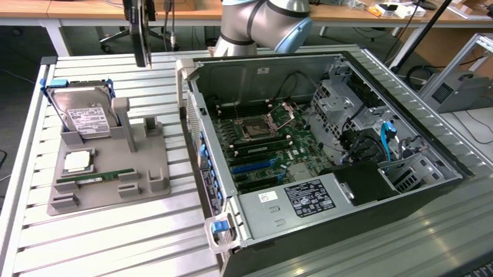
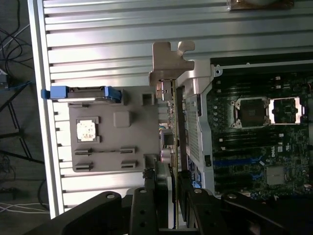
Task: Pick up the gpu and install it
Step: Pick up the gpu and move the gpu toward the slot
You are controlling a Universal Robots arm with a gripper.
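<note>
The gpu (image 2: pixel 174 122) is a thin dark card seen edge-on in the wrist view, with its silvery metal bracket (image 2: pixel 171 61) at the far end. My gripper (image 2: pixel 174 188) is shut on the card, one dark finger (image 2: pixel 159 188) on each side of it. In the exterior view the gpu (image 1: pixel 141 34) hangs upright in the air above the slatted table (image 1: pixel 108 231), beyond the grey holder (image 1: pixel 108 167) and to the left of the open computer case (image 1: pixel 324 156). The motherboard (image 1: pixel 262 144) lies exposed inside the case.
The grey holder carries a silver hard drive (image 1: pixel 83 112) with blue rails, a square processor (image 1: pixel 77 163) and a green memory stick (image 1: pixel 96 179). The case wall (image 1: pixel 193 115) stands up between holder and motherboard. The arm's base (image 1: pixel 262 23) rises behind the case.
</note>
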